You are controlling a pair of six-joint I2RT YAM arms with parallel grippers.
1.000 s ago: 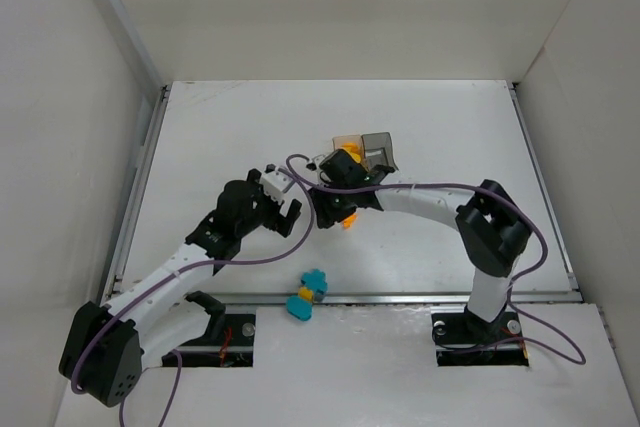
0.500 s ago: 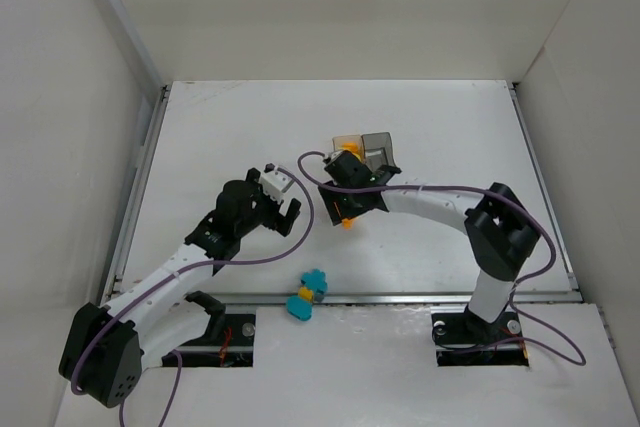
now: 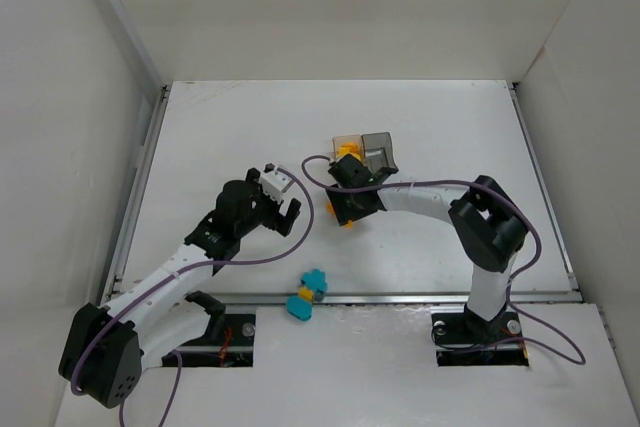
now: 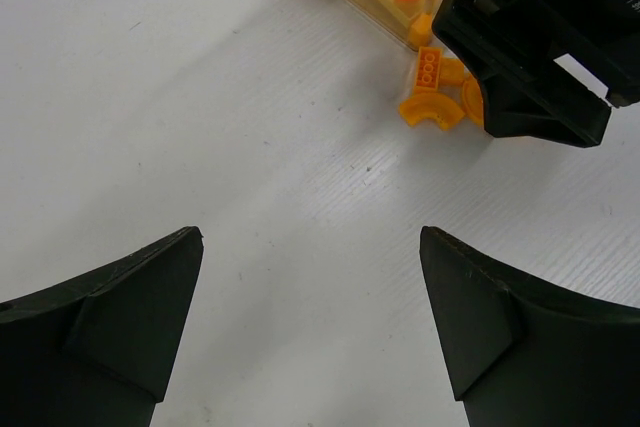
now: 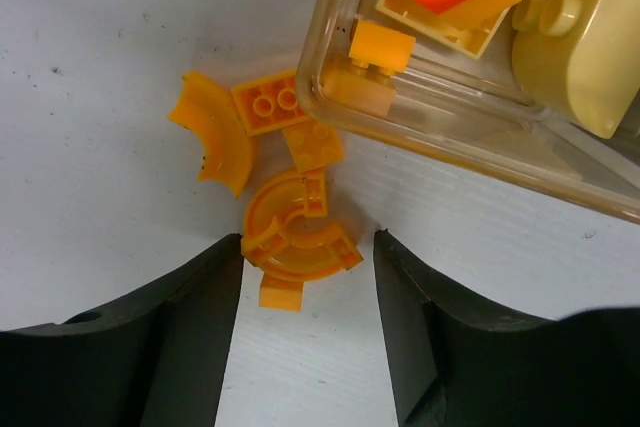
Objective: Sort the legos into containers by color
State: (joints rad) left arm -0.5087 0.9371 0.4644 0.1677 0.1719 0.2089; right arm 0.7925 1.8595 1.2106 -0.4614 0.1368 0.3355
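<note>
Several orange legos [image 5: 268,102] lie on the table just outside the orange container [image 5: 330,87], which holds yellow and orange pieces. My right gripper [image 5: 308,237] is open and straddles a round orange lego [image 5: 295,247]; the left finger touches it, and a gap shows on the right. From above, the right gripper [image 3: 343,209] sits in front of the joined orange container [image 3: 345,144] and grey container [image 3: 379,150]. My left gripper [image 4: 311,232] is wide open over bare table, left of the orange legos [image 4: 435,92]. Teal legos [image 3: 310,287] with a yellow bit lie by the near edge.
White walls close in the table on the left, back and right. A metal rail [image 3: 400,297] runs along the near edge beside the teal pieces. The right arm's black wrist [image 4: 530,57] stands close beside the loose orange pieces.
The right wrist has turned and shifted slightly toward the containers, and its elbow has swung a little. The left arm and the teal pieces have not moved.
</note>
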